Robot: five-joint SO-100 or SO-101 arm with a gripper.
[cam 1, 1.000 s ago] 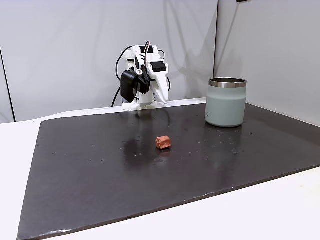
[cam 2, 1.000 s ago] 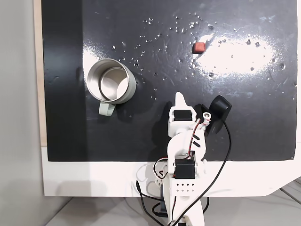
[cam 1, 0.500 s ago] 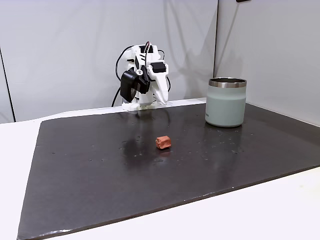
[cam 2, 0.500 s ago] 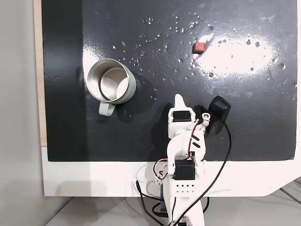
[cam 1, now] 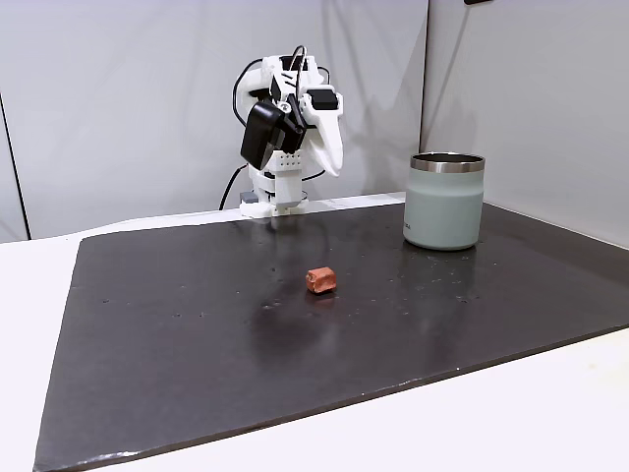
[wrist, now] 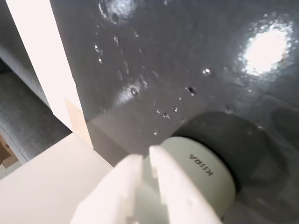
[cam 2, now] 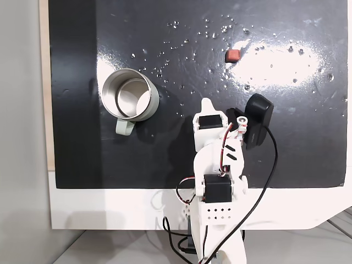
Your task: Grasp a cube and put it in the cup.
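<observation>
One cube: the cube [cam 1: 320,279] [cam 2: 232,54] is a small reddish-orange block with uneven faces, lying bare on the dark mat [cam 1: 197,334] [cam 2: 308,143], well apart from everything else.
Cup: the cup [cam 1: 444,201] [cam 2: 155,100] [wrist: 212,175] is a pale sage-green tumbler with a steel rim, upright at the mat's right in the fixed view from the front — near the arm in the fixed view from above.
Arm: the white arm [cam 1: 290,118] [cam 2: 212,165] is folded over its base at the mat's far edge, the black camera beside the wrist.
Gripper: the gripper [wrist: 145,156] points slantwise out over the mat, to the side of the cup; its tips sit close together, nothing between them.
Change: the arm has lifted from its lower tuck half a second ago — cube and cup lie unmoved.
</observation>
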